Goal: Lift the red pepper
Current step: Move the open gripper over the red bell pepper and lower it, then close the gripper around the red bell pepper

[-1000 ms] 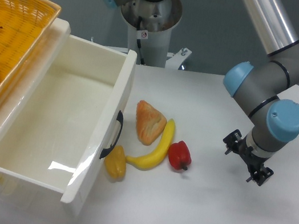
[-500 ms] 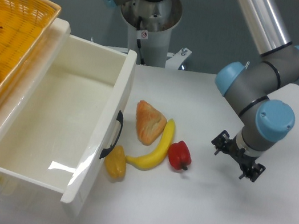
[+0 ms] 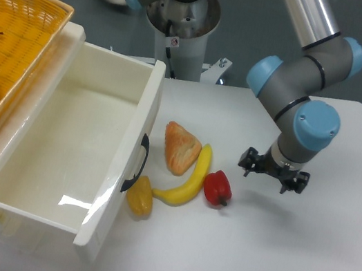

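Red pepper point(image 3: 217, 187) on the white table point(image 3: 270, 264), touching the banana's side, stem toward the front edge. Gripper point(image 3: 272, 177) hangs just right of it and slightly farther back, clear of it, pointing down, fingers spread, holding nothing. Wrist bent under the forearm. Short leftward, forward shift needed.

Red pepper point(image 3: 217, 187) right of banana point(image 3: 189, 180)

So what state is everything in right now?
Red pepper: on the table, untouched.
Gripper: above the table right of the pepper, holding nothing; open.
Banana: lying flat, beside the pepper.
Yellow pepper: lying by the drawer.
Drawer: pulled open, empty.
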`<state>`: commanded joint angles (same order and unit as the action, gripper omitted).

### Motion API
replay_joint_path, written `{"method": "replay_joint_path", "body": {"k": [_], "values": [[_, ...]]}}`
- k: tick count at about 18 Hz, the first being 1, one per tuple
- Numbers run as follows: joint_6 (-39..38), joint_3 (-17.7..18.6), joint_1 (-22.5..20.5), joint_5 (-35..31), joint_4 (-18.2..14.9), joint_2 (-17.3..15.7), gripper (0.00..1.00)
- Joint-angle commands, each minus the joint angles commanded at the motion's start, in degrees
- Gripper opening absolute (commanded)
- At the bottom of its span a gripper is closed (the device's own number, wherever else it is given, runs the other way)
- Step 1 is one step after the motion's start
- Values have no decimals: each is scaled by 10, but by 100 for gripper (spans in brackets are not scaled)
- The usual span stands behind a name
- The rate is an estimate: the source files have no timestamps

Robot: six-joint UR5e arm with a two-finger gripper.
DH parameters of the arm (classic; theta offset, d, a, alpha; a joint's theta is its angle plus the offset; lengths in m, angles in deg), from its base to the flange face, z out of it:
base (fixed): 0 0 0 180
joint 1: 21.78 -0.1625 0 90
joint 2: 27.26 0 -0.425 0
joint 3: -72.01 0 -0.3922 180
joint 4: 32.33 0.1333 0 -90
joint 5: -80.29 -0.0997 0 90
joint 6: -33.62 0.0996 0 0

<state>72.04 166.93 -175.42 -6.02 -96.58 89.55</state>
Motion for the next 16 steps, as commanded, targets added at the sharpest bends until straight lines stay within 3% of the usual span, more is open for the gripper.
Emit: {"method": "replay_joint_path", "body": {"k": [7, 16], "values": [[-72, 16, 8, 60, -2, -13, 100], [-125, 16, 33, 65, -1, -10, 100]]}}
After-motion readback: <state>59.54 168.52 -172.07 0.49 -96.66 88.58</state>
